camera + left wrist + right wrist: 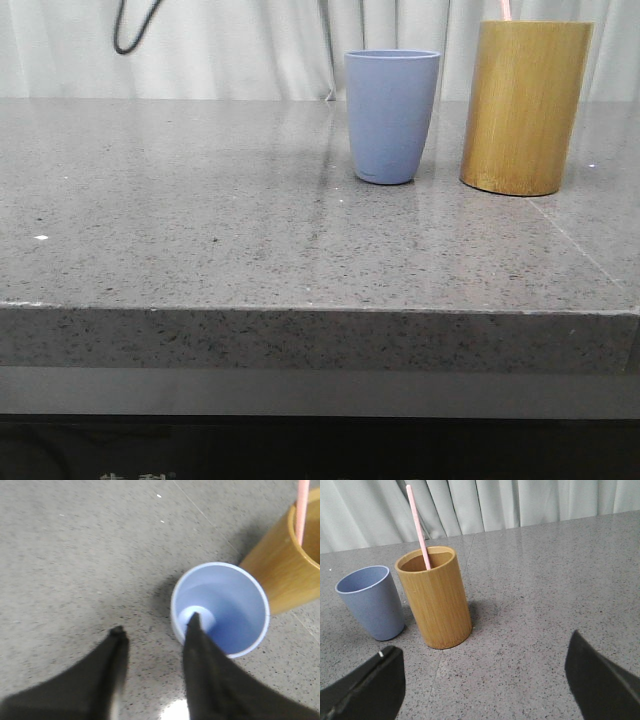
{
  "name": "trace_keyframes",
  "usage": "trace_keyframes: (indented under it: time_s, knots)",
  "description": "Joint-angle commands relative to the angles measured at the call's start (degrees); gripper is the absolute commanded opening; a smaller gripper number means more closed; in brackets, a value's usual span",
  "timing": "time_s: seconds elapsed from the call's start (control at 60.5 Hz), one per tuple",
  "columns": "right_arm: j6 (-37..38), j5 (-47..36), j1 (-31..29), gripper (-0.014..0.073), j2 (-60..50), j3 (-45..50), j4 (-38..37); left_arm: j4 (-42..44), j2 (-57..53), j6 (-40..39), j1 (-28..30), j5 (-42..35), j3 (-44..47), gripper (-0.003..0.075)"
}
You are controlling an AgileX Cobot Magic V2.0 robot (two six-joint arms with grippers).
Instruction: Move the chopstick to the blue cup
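The right gripper (485,680) hangs with its jaws spread wide and nothing between them, facing the bamboo holder (436,597) that stands a little ahead of it on the counter (545,595). The chopstick (418,526) stands in that holder, nearly upright, leaning against the rim with its top free above it. The blue cup (371,602) sits just beside the holder, toward the counter's middle and away from its right edge. The left gripper (152,632), jaws also apart and empty, hovers over the cup's rim. The right arm looks better placed to take the chopstick's upper end and lift it straight up.
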Motion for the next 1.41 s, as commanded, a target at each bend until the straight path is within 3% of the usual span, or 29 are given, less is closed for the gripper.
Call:
trace_keyframes:
  time_s: [0.0, 0.033, 0.198, 0.513, 0.728, 1.141, 1.389]
  knots:
    - [-0.5, -4.9, -0.2, 0.0655, 0.8, -2.2, 0.1, -0.5, -6.2, -0.8, 1.1, 0.9, -1.7, 0.0024]
    - [-0.5, -4.9, -0.2, 0.0655, 0.8, -2.2, 0.1, -0.5, -6.8, -0.8, 1.7, 0.9, -1.4, -0.0022]
    - [-0.5, -4.8, -0.2, 0.0655, 0.8, -2.2, 0.1, -0.5, -11.7, -0.8, 5.0, 0.9, 2.9, -0.0018]
    - [-0.5, -4.7, -0.2, 0.0655, 0.8, -2.2, 0.1, -0.5, -24.9, -1.8, 15.9, -0.9, 24.2, -0.0018]
    - [-0.5, -4.7, -0.2, 0.0655, 0.8, -2.2, 0.1, -0.5, -37.2, -2.3, 20.1, -12.2, 43.3, -0.0018]
    - [-0.5, -4.8, -0.2, 0.0655, 0.8, -2.1, 0.1, -0.5, -68.2, -3.2, 20.1, -41.4, 84.3, -0.0018]
    - [-0.5, -5.7, -0.2, 0.0655, 0.8, -2.1, 0.1, -0.5, -90.6, -3.2, 20.1, -47.8, 100.7, -0.0018]
